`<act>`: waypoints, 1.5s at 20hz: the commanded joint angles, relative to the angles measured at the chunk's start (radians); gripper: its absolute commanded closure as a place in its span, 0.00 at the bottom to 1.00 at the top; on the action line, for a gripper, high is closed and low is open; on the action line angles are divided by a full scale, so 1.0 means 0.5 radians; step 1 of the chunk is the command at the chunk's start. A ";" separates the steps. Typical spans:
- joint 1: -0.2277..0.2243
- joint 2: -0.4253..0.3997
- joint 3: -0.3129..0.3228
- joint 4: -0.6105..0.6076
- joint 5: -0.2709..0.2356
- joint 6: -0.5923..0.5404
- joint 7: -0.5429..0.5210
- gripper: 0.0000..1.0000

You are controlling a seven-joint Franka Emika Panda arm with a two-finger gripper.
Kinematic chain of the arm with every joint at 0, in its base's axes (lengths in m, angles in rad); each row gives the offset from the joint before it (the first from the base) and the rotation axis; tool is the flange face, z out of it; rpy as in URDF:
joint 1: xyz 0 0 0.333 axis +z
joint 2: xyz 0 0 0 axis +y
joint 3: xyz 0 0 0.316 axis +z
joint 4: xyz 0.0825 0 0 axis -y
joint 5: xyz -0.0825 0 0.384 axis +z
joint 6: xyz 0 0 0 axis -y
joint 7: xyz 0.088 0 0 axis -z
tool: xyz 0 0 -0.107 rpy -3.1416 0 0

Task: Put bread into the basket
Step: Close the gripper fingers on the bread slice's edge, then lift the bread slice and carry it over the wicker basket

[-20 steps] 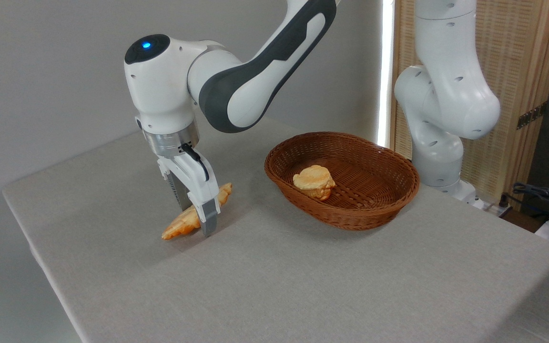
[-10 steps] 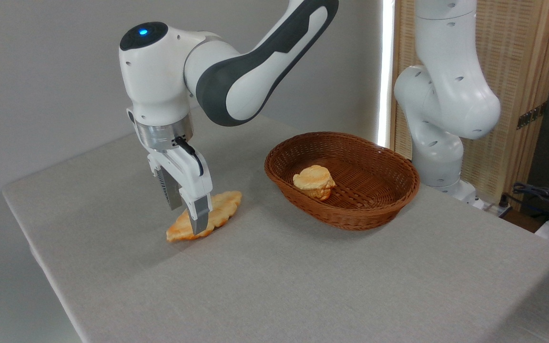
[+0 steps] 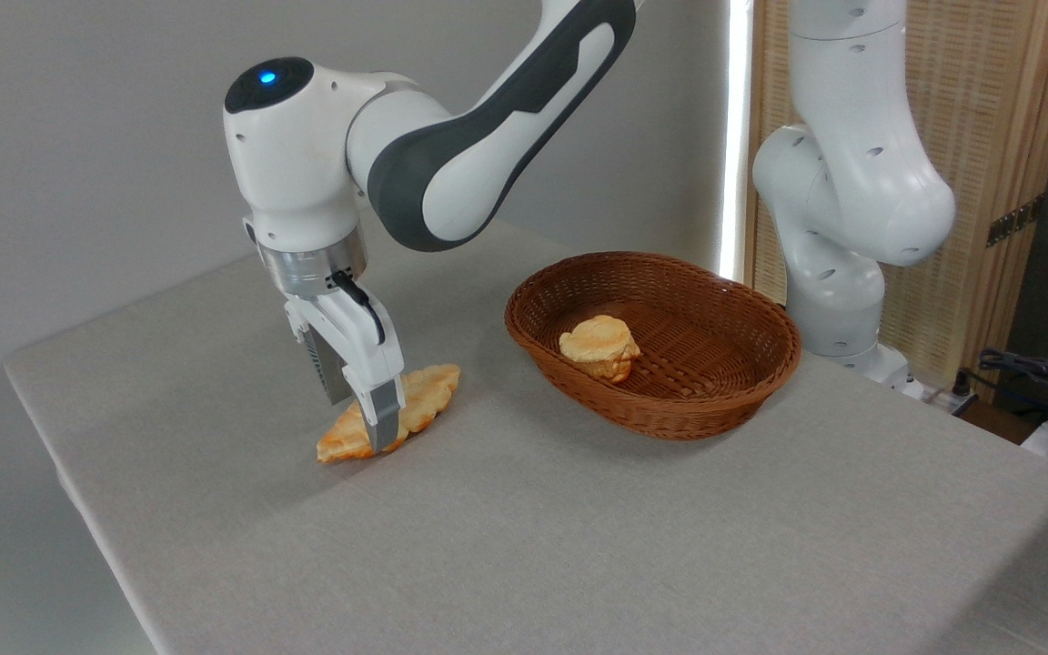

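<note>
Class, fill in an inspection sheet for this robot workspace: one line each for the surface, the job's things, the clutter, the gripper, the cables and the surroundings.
Surface: grey cloth-covered table, flat, no spills seen.
Job's things: long leaf-shaped golden-orange pastry left of the oval brown woven wicker basket, outside it, its left tip at the cloth.
Clutter: small round pale-golden bun lies inside the basket; nothing else on the table.
Gripper: white two-finger gripper points down, fingers either side of the pastry's middle, open, not clamping it.
Cables: dark cables off the table at the right edge.
Surroundings: plain grey wall; wooden slatted screen behind the white robot arm base.
</note>
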 commanded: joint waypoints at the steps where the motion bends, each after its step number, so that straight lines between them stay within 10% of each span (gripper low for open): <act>1: -0.017 0.016 0.006 0.008 -0.008 0.016 -0.035 0.00; 6: -0.017 0.019 0.006 0.008 0.004 0.009 -0.029 0.02; 10: -0.020 0.019 0.003 0.005 0.136 -0.076 -0.014 0.49; 30: -0.044 -0.014 0.003 0.011 0.133 -0.079 -0.026 0.51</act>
